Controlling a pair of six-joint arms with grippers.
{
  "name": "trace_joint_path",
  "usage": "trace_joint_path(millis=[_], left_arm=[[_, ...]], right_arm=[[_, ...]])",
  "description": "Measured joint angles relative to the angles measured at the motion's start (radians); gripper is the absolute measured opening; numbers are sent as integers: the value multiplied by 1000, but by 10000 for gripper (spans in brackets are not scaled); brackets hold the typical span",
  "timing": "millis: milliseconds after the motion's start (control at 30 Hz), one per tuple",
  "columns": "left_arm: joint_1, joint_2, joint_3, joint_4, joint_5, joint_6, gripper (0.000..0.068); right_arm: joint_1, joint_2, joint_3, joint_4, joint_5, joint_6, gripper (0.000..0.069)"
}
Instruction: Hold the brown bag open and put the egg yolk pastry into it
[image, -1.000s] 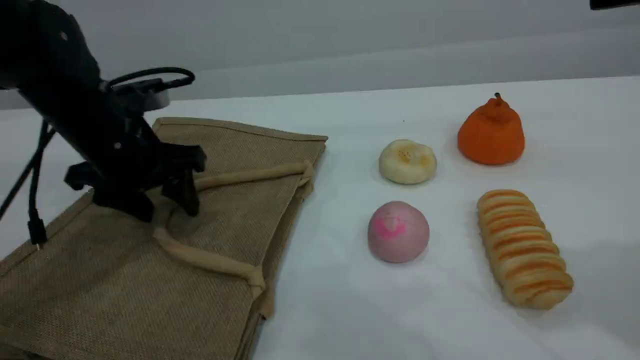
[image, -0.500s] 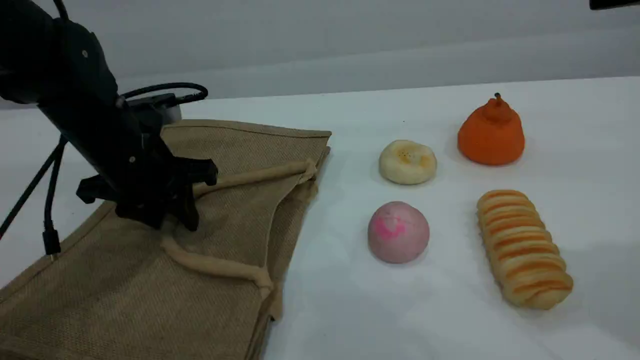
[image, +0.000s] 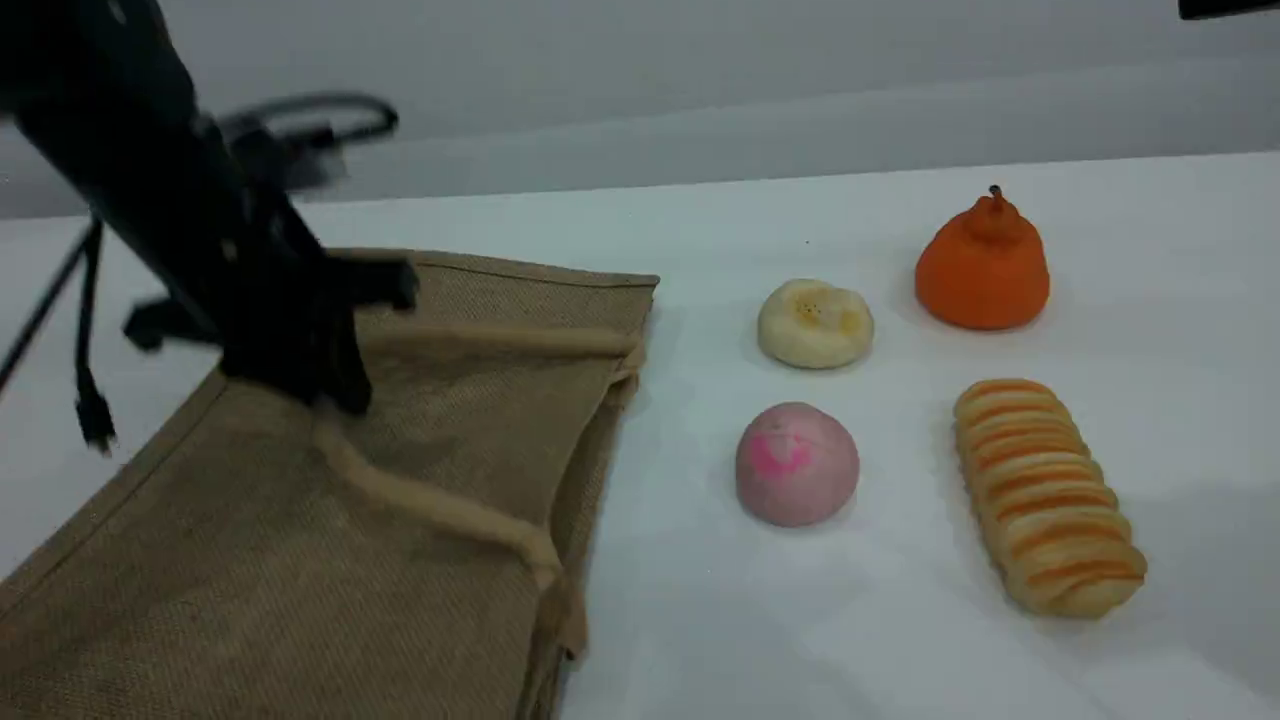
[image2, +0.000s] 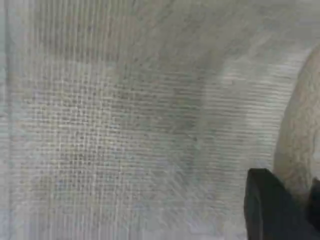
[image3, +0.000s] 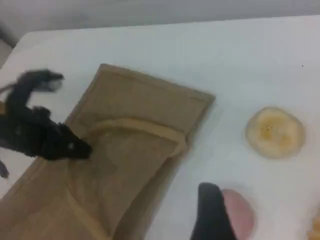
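The brown bag (image: 300, 560) lies flat on the left of the table. My left gripper (image: 338, 398) is shut on its beige rope handle (image: 430, 505), which is pulled taut, and the bag's top layer is raised a little. In the left wrist view the weave of the bag (image2: 125, 130) fills the frame and the handle (image2: 300, 135) runs between my dark fingertips (image2: 265, 212). The egg yolk pastry (image: 815, 323) sits on the table right of the bag, untouched. The right wrist view shows the pastry (image3: 275, 132) and the bag (image3: 135, 155) from high above. One right fingertip (image3: 212, 215) shows there, with nothing held.
A pink-swirled bun (image: 797, 463) lies in front of the pastry. An orange pear-shaped item (image: 983, 265) stands at the back right. A long orange-striped loaf (image: 1045, 495) lies at the front right. The left arm's cable (image: 90, 400) hangs left of the bag.
My left gripper went from open to shut on the bag's handle, then moved up and to the left, tightening the handle and shifting the bag. The pastries have not moved.
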Motion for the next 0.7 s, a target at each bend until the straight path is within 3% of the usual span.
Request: trace_joint_path(millis=[267, 467, 700], left_arm=[[0, -264, -28, 8, 158, 48, 85], [0, -449, -140, 70, 344, 50, 85], [0, -523, -244, 127, 521, 125, 83]], right_arm=[[0, 0, 0, 55, -18, -49, 414], [0, 46, 0, 160, -36, -140, 414], [0, 164, 0, 366, -72, -323, 414]])
